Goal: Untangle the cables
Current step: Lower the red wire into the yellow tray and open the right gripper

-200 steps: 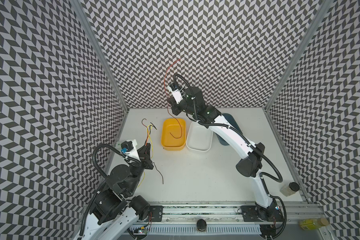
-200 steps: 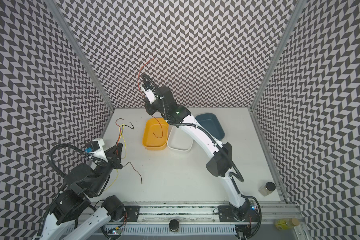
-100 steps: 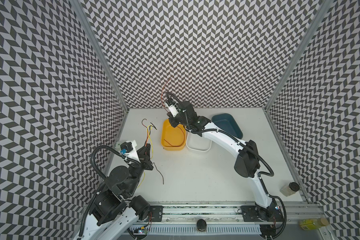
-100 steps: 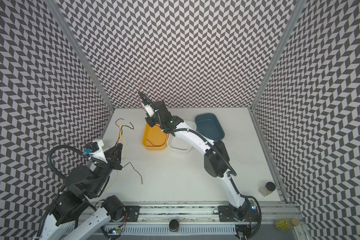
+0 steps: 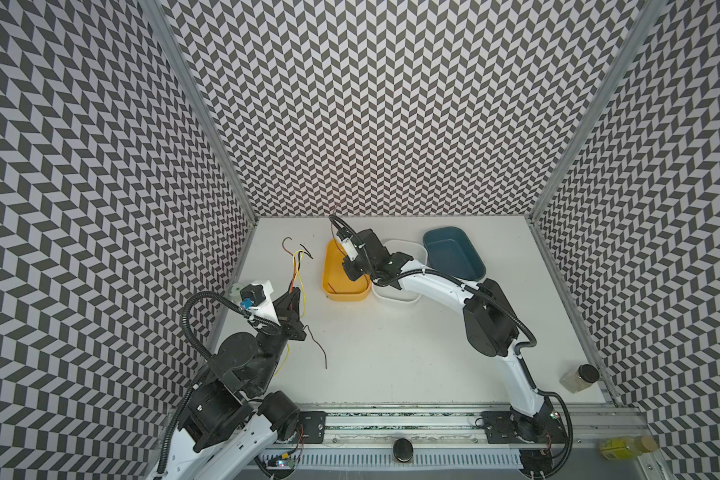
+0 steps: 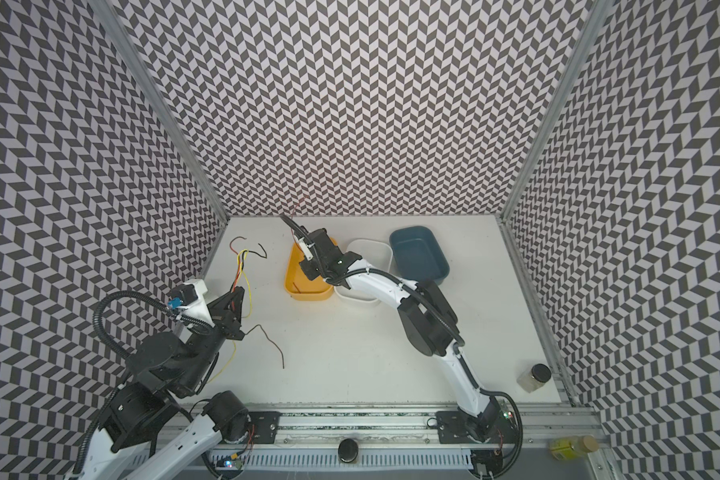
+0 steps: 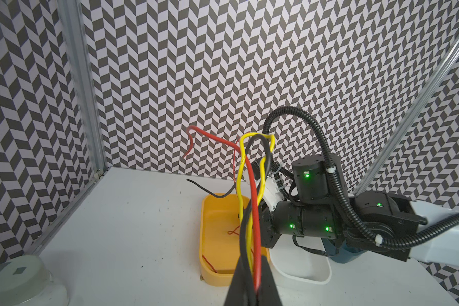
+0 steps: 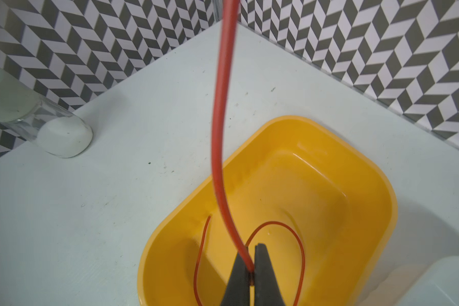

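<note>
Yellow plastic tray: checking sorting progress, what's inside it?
A thin red cable loops on the tray floor; above, the shut right gripper pinches red cable. Its fingers hide the floor beneath.

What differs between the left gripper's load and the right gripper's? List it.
Count: the left gripper clamps a bundle of red, yellow and black cables; the right gripper clamps one red cable.
Place: the bundle is held over the table; the red cable over the yellow tray.
Shared: both grippers are shut, with cable sticking up past the fingertips.
</note>
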`<state>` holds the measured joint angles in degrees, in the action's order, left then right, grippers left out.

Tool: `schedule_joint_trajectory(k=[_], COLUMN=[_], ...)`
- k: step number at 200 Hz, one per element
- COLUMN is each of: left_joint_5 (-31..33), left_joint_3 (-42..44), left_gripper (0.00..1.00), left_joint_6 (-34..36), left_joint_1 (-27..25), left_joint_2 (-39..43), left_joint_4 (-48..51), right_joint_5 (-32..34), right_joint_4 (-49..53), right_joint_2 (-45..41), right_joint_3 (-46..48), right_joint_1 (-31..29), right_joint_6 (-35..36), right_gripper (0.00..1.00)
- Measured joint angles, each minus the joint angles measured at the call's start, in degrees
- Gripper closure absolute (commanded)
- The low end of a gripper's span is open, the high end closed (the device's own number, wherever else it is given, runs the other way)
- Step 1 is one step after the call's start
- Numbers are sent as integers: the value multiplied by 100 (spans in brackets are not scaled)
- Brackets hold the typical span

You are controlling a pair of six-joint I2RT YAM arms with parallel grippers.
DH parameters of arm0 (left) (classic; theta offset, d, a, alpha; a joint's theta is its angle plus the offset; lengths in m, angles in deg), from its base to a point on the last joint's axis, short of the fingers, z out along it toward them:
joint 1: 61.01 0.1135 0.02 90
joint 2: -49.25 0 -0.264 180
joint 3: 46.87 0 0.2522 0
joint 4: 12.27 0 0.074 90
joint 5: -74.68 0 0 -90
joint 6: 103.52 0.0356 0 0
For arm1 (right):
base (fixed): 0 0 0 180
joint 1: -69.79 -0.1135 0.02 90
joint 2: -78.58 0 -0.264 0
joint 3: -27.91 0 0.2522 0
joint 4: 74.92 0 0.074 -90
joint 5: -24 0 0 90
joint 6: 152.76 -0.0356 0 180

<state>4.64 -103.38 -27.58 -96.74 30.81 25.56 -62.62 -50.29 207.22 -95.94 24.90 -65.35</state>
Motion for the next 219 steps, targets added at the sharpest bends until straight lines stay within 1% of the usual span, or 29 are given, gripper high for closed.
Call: schedule_joint_trajectory(k=[46,85,121,142,199,219], left_joint_5=[9,22,44,44,46,46], left_joint_3=[0,0,0,0,0,0], left_gripper=[100,100,100,100,100,100], left_joint_6=[22,33,33,33,33,33], left_joint_1=[0,0,0,0,0,0], left_joint_2=[0,0,0,0,0,0], left_joint_4=[-2,-2,-2,-2,-2,-2], right_joint_5=[-13,-98,-275,-378,-511,-518], right_joint_4=[654,1456,2028,2356,3097,3235], right_joint_2=[101,660,990,1150,1657,1714], right_joint_3=[-520,-1307,-1394,-1550,-2511,-2643], right_joint_1=[59,81,87,87,90,92], right_joint_6=[-332,-496,-634,-671,-675,-675], right_gripper=[100,100,100,100,100,97])
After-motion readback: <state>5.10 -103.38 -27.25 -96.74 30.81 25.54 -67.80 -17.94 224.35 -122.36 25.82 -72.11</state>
